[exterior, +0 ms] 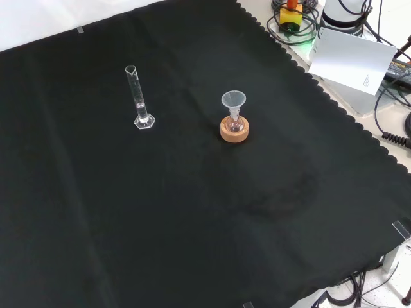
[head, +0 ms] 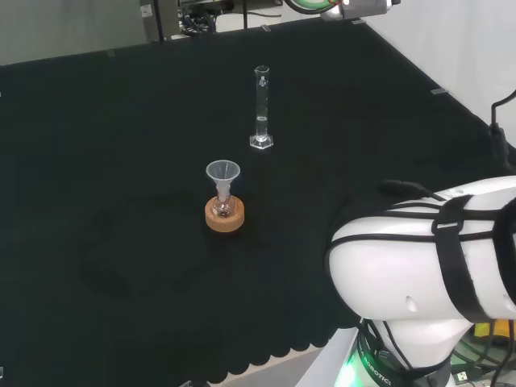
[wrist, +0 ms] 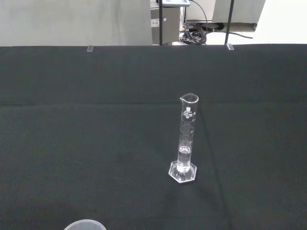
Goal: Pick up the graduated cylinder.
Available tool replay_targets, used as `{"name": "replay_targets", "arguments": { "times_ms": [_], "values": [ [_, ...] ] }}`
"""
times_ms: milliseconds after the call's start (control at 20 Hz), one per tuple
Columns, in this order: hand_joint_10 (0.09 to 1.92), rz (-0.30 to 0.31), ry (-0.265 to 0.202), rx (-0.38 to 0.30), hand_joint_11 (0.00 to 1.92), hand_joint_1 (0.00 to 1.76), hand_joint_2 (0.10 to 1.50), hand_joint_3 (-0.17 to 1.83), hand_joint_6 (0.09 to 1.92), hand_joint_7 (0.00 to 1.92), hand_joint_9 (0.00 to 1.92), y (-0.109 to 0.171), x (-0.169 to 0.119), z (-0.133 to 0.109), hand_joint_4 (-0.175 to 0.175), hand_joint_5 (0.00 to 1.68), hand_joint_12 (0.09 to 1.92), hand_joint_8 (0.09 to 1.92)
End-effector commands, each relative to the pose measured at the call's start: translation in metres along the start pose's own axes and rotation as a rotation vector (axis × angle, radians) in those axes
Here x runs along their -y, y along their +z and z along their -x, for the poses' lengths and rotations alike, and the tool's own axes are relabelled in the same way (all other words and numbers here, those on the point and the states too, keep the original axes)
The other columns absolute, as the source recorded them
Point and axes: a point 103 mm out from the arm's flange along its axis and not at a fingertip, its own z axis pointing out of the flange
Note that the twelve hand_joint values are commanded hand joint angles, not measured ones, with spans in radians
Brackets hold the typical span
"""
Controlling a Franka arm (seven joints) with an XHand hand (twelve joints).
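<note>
Cylinder untouched, reach not begun.
Graduated cylinder (head: 260,109) stands upright on the table (head: 97,161), long axis vertical, well apart from the funnel (head: 223,178) in a small flask on a cork ring (head: 224,217); in the head view it lies beyond and right of them, in the front view left. Hand state: empty and raised; open or closed, cannot tell. Judging by the wrist view, cylinder sits ahead of the palm, a little liquid at its foot, which other views barely show. Front view shows cylinder and funnel side by side.

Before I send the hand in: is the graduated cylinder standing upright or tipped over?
Upright. The graduated cylinder stands on its hexagonal base on the black cloth, spout uppermost, in the head, front and wrist views.
</note>
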Motion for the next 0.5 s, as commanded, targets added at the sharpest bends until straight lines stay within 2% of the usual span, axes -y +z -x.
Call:
{"name": "replay_targets", "arguments": {
  "times_ms": [50,200,500],
  "values": [
    [0.09,0.009,0.001,0.009,0.13,0.19,1.32,-0.02,0.09,0.03,0.45,-0.0003,-0.0004,0.0,-0.02,0.21,1.34,0.46],
    [0.09,0.012,0.007,0.012,0.11,0.04,1.39,0.02,0.09,0.0,0.41,0.0007,-0.0001,-0.0051,-0.012,0.18,1.34,0.42],
    [0.09,0.005,0.021,-0.001,0.11,0.03,1.4,0.02,0.09,0.0,0.41,0.0024,-0.0094,0.0021,-0.012,0.18,1.35,0.41]
  ]
}}
